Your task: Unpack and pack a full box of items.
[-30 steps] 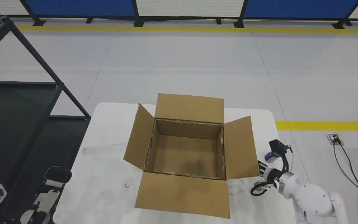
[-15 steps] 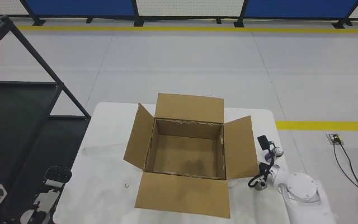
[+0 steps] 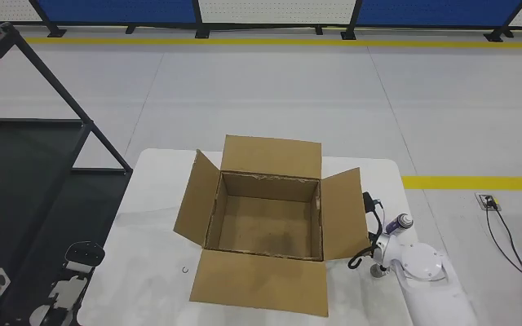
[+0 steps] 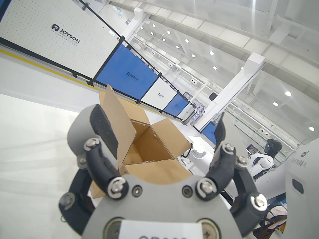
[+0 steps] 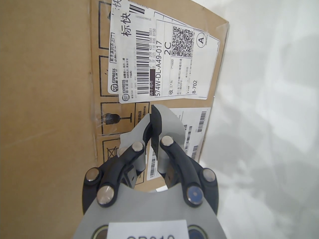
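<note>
The cardboard box stands open and empty on the table, flaps splayed. The right gripper, fingers pinched together on nothing, sits against the box's outer side, seemingly to push it. The left gripper hangs spread wide, well apart from the box.

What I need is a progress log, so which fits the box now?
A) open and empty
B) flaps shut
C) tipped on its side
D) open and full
A: in the top view the box stands upright with its four flaps spread and its bare floor showing.
</note>
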`<move>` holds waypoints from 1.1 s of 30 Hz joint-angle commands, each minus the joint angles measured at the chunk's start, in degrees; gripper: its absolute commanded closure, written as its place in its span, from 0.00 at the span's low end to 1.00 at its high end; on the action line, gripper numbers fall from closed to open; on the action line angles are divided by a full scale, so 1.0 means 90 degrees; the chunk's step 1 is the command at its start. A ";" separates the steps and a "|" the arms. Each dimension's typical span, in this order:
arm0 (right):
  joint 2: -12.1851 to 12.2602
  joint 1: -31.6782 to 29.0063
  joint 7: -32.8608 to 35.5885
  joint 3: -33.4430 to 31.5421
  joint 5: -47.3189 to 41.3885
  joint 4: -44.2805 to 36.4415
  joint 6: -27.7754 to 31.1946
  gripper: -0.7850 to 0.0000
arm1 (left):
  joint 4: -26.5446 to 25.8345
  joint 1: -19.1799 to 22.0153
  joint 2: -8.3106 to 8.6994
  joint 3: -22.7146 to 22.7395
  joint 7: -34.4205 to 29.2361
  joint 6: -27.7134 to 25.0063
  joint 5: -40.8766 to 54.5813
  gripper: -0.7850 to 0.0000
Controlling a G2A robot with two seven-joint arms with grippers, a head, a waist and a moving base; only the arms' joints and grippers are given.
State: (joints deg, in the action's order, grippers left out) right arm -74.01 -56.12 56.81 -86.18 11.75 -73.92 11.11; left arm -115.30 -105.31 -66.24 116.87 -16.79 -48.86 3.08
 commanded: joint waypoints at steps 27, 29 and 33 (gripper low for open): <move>0.0491 -0.2508 -0.0781 -0.1917 0.1284 -0.3829 -0.1100 0.00 | 0.0000 0.0000 0.0000 0.0000 0.0000 0.0000 0.0000 0.00; 0.0507 -0.2710 -0.0755 -0.1974 0.1487 -0.4072 -0.1243 0.00 | 0.0000 0.0000 0.0000 0.0000 0.0000 0.0000 0.0000 0.00; 0.0507 -0.2710 -0.0755 -0.1974 0.1487 -0.4072 -0.1243 0.00 | 0.0000 0.0000 0.0000 0.0000 0.0000 0.0000 0.0000 0.00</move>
State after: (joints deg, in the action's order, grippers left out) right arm -69.43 -80.55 50.01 -103.97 25.18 -110.63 -0.12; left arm -115.30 -105.31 -66.24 116.87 -16.79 -48.86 3.08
